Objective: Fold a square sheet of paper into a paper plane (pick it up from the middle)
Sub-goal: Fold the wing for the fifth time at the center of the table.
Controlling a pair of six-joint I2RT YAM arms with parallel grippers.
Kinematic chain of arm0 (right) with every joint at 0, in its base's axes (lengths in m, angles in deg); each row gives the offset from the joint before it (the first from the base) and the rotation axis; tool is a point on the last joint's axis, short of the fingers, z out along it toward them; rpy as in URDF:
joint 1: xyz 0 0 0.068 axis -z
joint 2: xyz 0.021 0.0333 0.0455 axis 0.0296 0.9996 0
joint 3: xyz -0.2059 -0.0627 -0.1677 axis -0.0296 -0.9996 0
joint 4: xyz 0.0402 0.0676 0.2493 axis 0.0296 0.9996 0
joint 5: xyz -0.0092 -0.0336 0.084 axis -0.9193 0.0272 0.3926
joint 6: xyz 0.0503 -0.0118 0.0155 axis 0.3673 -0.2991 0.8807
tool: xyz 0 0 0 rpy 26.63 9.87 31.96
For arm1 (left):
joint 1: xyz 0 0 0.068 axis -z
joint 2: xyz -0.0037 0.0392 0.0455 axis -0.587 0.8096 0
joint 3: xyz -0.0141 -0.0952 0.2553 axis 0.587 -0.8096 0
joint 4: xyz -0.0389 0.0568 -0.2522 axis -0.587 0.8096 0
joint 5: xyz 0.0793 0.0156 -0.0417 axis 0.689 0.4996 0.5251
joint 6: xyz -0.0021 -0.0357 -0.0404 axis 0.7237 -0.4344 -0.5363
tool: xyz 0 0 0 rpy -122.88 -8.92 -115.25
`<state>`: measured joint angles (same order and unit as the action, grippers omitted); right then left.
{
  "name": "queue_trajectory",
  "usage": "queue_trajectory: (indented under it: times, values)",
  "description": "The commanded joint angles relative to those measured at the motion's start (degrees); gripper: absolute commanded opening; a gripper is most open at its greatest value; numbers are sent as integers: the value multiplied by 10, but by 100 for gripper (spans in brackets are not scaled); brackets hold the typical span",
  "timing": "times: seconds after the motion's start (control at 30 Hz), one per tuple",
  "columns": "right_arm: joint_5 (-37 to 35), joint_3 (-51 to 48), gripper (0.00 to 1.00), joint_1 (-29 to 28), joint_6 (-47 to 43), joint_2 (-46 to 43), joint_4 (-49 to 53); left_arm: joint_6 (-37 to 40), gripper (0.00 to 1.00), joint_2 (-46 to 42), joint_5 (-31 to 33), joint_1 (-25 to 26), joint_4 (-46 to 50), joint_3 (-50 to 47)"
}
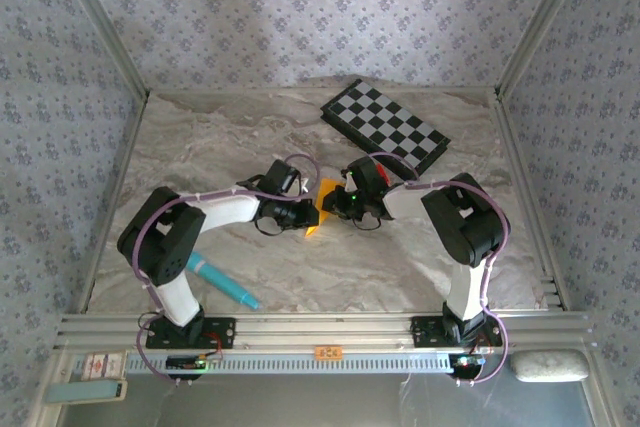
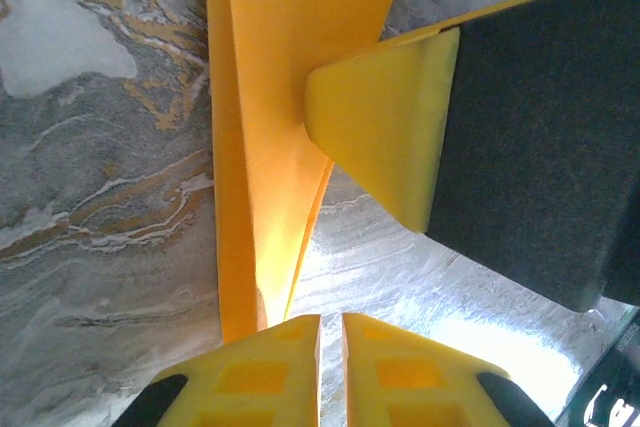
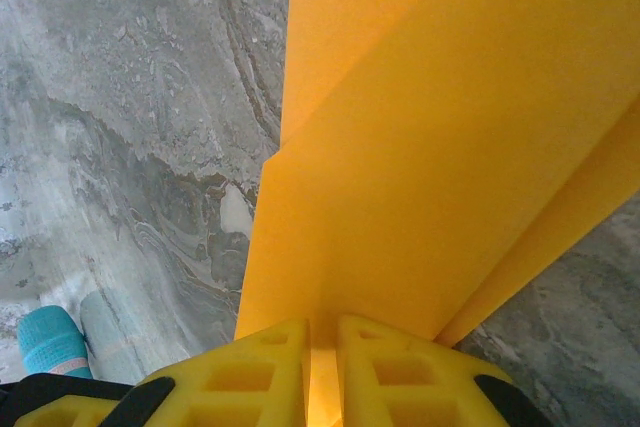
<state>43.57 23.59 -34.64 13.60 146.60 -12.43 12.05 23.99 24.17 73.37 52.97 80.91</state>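
Note:
The square sheet of paper is folded into a narrow, creased orange-yellow paper plane (image 1: 320, 217) at mid-table between both arms. My right gripper (image 1: 345, 202) comes at it from the right. In the right wrist view the paper plane (image 3: 420, 147) runs up from the right gripper (image 3: 322, 327), which is shut on it, with orange showing in the gap. In the left wrist view the paper plane (image 2: 270, 97) slants down beside my left gripper (image 2: 330, 322). That gripper's jaws are nearly together, with bare table showing through the slit. A right fingertip (image 2: 385, 137) presses on the paper's edge.
A black-and-white checkerboard (image 1: 385, 127) lies at the back right, with a small red block (image 1: 393, 159) by its near edge. A rolled teal cloth (image 1: 222, 282) lies near the left arm's base and shows as the teal roll (image 3: 50, 342) low at the left. Metal rails frame the marbled table (image 1: 200, 147).

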Motion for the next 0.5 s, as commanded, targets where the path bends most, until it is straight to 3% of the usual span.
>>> queue_trajectory:
  times: [0.0, 0.47]
  values:
    - [-4, 9, 17, -3, -10, 13, 28, -2, 13, 15, -5, 5, 11, 8]
    - [-5, 10, 16, -2, -8, 13, 29, -2, 12, 28, -4, 12, 13, 11]
